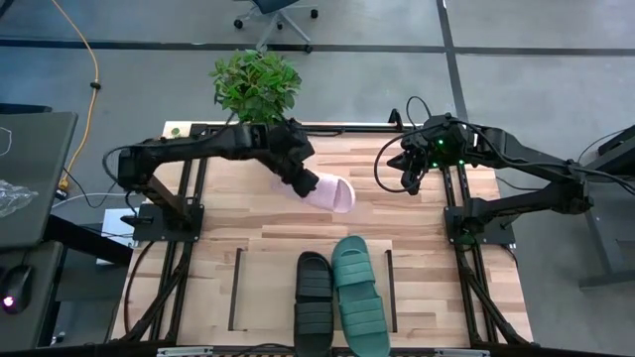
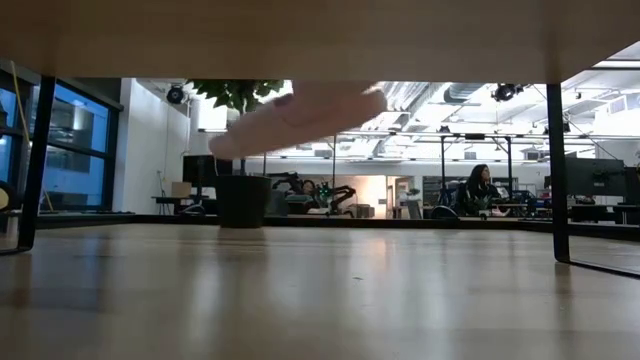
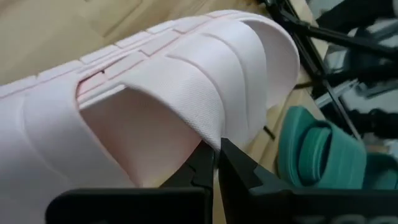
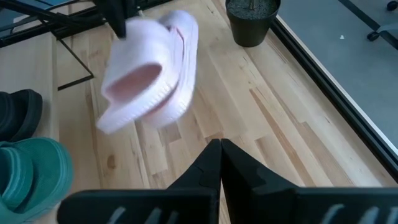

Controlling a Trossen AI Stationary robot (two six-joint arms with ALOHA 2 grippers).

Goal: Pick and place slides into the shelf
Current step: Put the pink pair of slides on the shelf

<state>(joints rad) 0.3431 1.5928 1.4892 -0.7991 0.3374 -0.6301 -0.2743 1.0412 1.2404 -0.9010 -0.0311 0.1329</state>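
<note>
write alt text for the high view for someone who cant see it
Seen from above, the left gripper holds a pale pink slide by its strap above the wooden table. A black slide and a teal-green slide already lie side by side on the shelf, and the right gripper waits shut at the far right.
</note>
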